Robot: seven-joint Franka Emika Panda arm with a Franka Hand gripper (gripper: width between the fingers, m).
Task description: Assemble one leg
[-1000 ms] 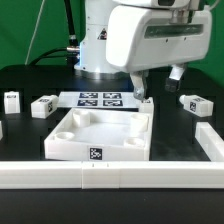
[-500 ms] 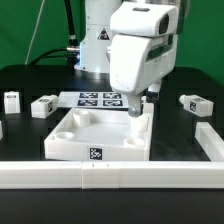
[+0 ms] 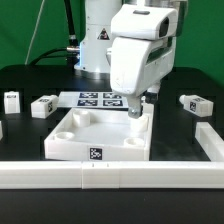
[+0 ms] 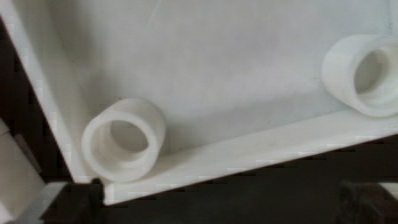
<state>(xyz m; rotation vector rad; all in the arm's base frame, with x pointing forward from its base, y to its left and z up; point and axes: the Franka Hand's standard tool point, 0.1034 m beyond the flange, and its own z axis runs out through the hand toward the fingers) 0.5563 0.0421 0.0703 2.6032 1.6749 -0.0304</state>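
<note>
The large flat white square panel [image 3: 70, 147], with its raised rim and round corner sockets, lies on the black surface [image 3: 25, 125]. My fingers [image 3: 137, 108] are down at its far corner on the exterior view's right, and the wrist view shows a round socket [image 4: 125, 136] close beneath them. My fingers are spread. Nothing on the surface has shifted since half a second ago. The small white plastic leg [image 3: 193, 103], with a black-and-white tag on its face, lies apart from my fingers toward the exterior view's right.
</note>
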